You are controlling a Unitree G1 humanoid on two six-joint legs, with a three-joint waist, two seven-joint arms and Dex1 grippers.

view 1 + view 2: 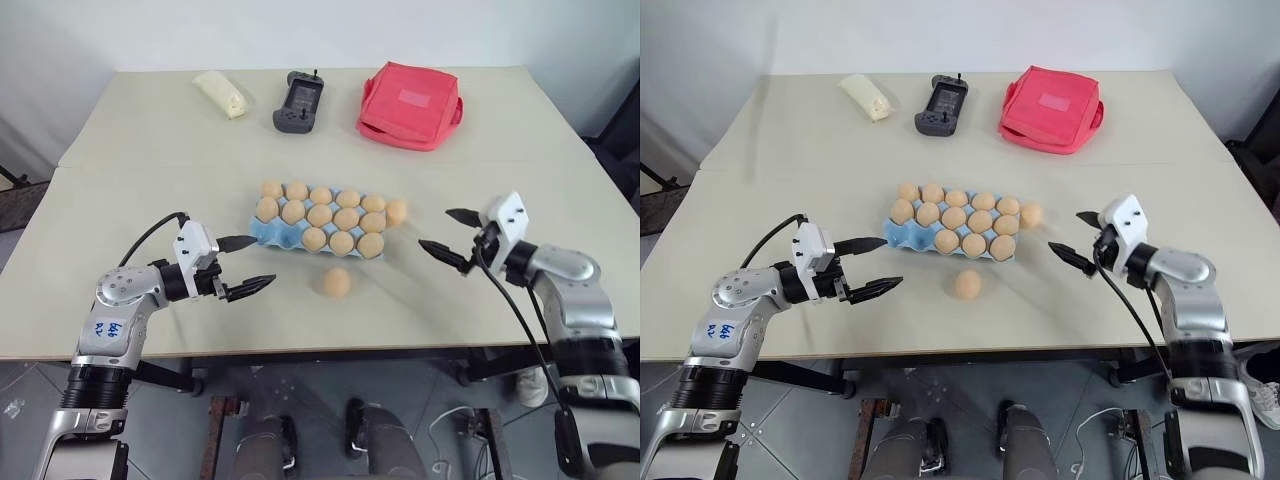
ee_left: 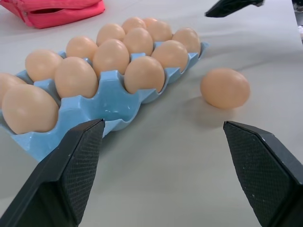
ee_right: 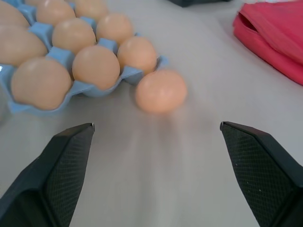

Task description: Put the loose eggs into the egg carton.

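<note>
On the desk [image 1: 150,160], one loose egg [image 1: 337,282] lies just before the egg carton [image 1: 262,232], apart from it. The left gripper [image 1: 246,266] and right gripper [image 1: 452,236] flank the carton, jaws released and empty. The right wrist view shows a second loose egg [image 3: 161,91] touching the carton's end, which the left wrist view mostly hides. Beyond the carton sits a red pouch [image 1: 410,105].

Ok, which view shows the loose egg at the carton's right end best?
The right wrist view: the egg sits large and unblocked, touching the carton. Both eye views show it small. In the left wrist view it is mostly hidden behind the filled rows.
</note>
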